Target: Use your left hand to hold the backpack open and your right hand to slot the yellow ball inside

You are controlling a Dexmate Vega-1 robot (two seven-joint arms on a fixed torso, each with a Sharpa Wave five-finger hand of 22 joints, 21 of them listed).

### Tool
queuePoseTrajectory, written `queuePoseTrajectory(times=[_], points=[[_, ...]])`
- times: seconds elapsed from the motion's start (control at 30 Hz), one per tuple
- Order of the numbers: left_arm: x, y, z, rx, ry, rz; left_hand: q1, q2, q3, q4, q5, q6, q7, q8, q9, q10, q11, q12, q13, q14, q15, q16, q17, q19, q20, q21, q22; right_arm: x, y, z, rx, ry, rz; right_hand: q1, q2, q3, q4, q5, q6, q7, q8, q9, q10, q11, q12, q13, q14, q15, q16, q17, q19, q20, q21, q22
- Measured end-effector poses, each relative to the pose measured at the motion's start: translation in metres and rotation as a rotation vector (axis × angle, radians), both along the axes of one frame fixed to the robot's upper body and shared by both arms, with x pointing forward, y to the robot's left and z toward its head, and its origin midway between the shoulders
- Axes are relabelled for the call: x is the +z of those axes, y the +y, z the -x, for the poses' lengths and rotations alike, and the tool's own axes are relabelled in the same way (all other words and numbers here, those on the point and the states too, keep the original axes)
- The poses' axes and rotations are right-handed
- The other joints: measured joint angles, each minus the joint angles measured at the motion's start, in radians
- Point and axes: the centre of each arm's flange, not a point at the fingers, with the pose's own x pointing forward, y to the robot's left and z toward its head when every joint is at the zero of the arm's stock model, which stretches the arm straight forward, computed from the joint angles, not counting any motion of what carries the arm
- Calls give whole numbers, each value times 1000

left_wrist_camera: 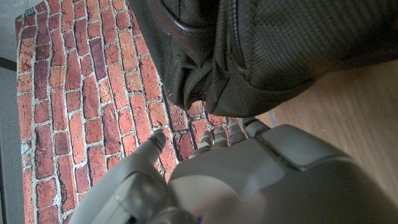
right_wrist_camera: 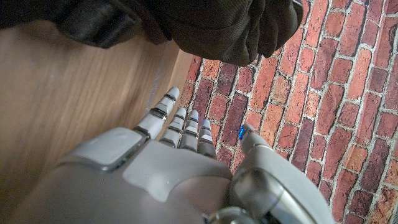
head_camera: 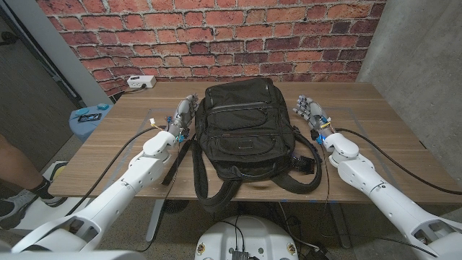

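Backpack (head_camera: 245, 130) lies flat at frame centre on the table (head_camera: 390, 144), front panel up, straps (head_camera: 216, 189) trailing over the near edge at bottom centre. Zips look closed from the head view; no opening visible. Yellow ball: can't find it in any view, so I can't say where it is. It may be hidden behind the pack or off the table.

Left hand (head_camera: 183, 115) sits just left of the pack, mid-frame, close to its side; can't tell whether it's touching. In the left wrist view the fingers (left_wrist_camera: 214, 138) are extended and slightly apart, holding nothing, with the pack's corner just ahead. Right hand (head_camera: 310, 112) is just right of the pack's upper corner, fingers (right_wrist_camera: 180, 121) straight, side by side with small gaps, thumb out to the side, nothing in it.

Risks from here, as I judge them:
- Pack looks zipped. If the left hand can't work the zip or lift a flap, there's no mouth to hold open. Soft fabric will collapse under a one-handed pull.
- Pack lies flat and is light-looking; a sideways tug could drag it across the table rather than open it.
- Loose straps hang off the near edge; an arm could snag them and pull the pack off.
- Ball unlocated, so the right hand has no target yet.

Beyond the table: power strip (head_camera: 141, 81) at upper left, brick wall (head_camera: 216, 36) across the top, and a person's leg (head_camera: 18, 170) at the far left edge.
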Motion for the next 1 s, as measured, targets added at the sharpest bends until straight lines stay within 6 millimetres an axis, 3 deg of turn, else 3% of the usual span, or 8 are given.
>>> queuePoseTrajectory(times=[0.43,1.0], points=[[1,3,16,14,-2,-35,8,0,5,-6,0,0,0,0,0,0,0,0,0,0,0,0,0,0,0,-1,0,-1,0,7,-13,-6,17,0,0,2,-4,0,0,0,0,0,0,0,0,0,0,0,0,0,0,0,0,0],[8,16,45,61,-28,-102,33,-2,16,-42,0,0,0,0,0,0,0,0,0,0,0,0,-5,5,5,-19,0,-3,0,12,-35,-10,24,11,-1,2,-7,0,6,2,0,0,0,0,0,0,0,0,0,-3,0,0,0,0]])
